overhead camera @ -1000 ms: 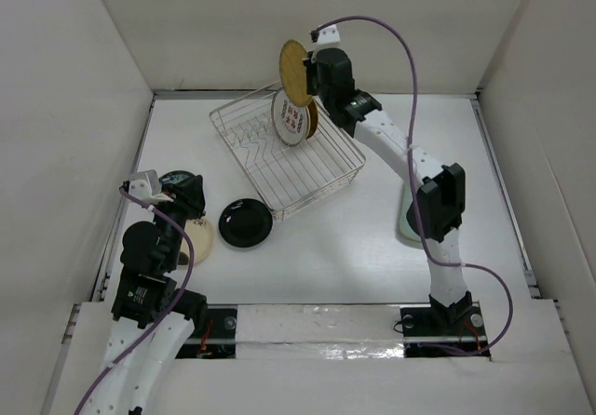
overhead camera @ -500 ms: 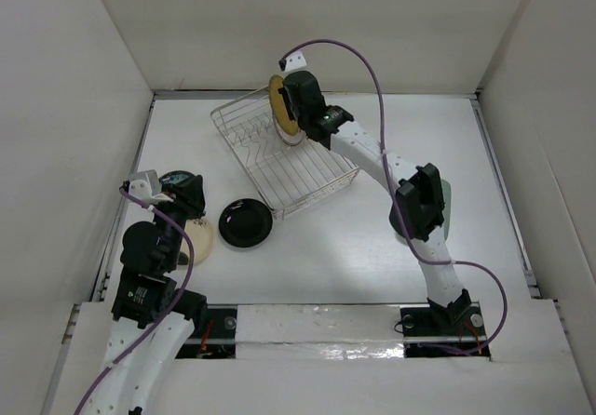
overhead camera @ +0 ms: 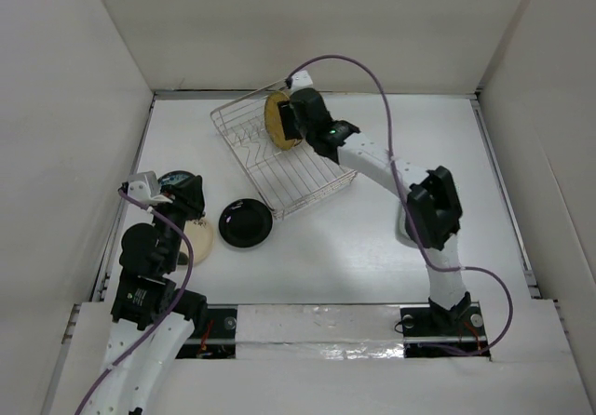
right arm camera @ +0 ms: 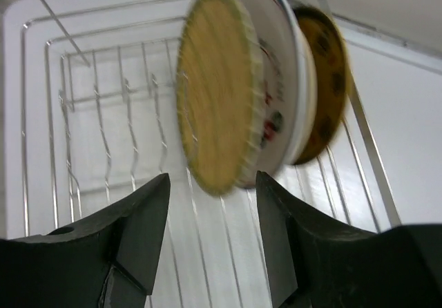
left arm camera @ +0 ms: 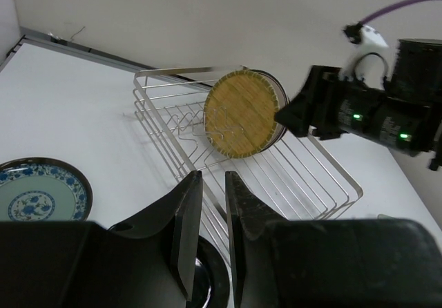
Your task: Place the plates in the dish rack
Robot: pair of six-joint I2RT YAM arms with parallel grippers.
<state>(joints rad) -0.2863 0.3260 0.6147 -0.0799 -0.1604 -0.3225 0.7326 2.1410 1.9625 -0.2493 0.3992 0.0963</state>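
At the near left, the left gripper (left arm camera: 213, 184) hangs empty, jaws barely parted, near the black plate (overhead camera: 246, 222). Farther back, the tan plate (right arm camera: 214, 114) stands on edge in the dish rack (overhead camera: 321, 184); the right gripper (right arm camera: 212, 184) is just beside it, jaws wide, holding nothing.

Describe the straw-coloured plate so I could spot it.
Find the silver wire dish rack on the table's far side. Of the plates standing in it, the tan plate is outermost, plain and woven-looking, unlike the red-marked white plate and brown-and-gold plate behind.
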